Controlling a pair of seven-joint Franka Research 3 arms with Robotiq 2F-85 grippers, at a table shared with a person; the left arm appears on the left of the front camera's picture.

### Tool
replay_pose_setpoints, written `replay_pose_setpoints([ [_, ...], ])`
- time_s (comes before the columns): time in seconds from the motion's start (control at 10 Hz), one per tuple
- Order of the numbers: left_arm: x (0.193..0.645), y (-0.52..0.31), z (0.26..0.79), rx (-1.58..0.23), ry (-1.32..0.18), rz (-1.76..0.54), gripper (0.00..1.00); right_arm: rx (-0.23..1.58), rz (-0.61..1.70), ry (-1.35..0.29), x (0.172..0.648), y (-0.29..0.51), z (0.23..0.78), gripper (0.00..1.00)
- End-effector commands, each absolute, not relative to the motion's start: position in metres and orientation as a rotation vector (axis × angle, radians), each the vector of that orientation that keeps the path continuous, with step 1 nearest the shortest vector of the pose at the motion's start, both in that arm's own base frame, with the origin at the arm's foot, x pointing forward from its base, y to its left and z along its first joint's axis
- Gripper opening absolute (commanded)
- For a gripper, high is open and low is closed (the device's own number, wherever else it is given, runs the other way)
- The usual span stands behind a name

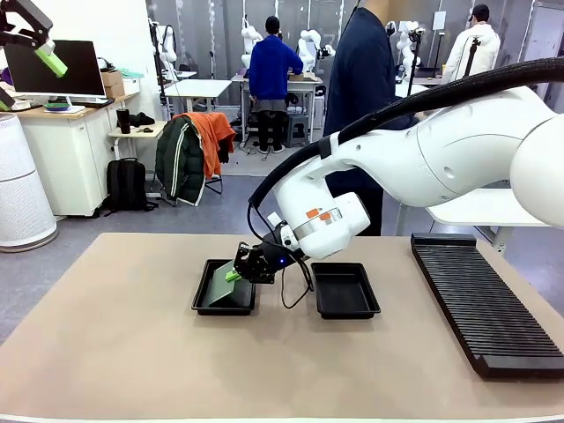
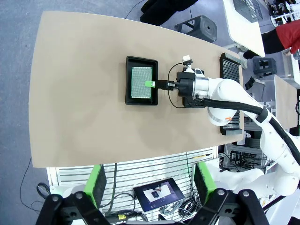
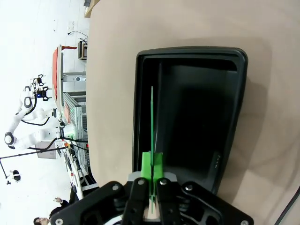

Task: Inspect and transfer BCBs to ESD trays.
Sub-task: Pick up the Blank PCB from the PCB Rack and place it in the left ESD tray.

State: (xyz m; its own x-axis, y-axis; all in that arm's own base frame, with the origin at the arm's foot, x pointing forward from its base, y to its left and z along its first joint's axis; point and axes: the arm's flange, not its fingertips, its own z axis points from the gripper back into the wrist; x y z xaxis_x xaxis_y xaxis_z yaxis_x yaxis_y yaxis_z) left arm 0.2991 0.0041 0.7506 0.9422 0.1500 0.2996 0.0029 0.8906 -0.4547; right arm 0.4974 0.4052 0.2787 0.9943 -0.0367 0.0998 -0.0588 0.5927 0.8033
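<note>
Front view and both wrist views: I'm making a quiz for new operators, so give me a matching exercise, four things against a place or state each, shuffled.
Things:
1. BCB
2. right tray
3. ribbed rack
4. left gripper

Places or states:
a. open, raised high
b. empty
c. tilted over the left tray, pinched by the right gripper
d. along the right edge of the table

Pairs: 1-c, 2-b, 3-d, 4-a.
</note>
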Motion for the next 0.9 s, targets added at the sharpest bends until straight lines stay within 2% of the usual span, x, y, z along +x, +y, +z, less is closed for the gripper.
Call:
replay_pose_setpoints([
  [0.0, 0.300, 0.005, 0.750, -0.468, -0.337, 0.082, 1.00, 0.937, 0.013, -0.110, 0.497, 0.405, 0.279, 0.02],
  [0.5, 0.300, 0.005, 0.750, -0.468, -0.337, 0.082, 1.00, 0.846, -0.016, -0.095, 0.507, 0.423, 0.282, 0.02],
  [0.8, 0.300, 0.005, 0.750, -0.468, -0.337, 0.082, 1.00, 0.819, -0.039, -0.107, 0.510, 0.426, 0.282, 0.18],
])
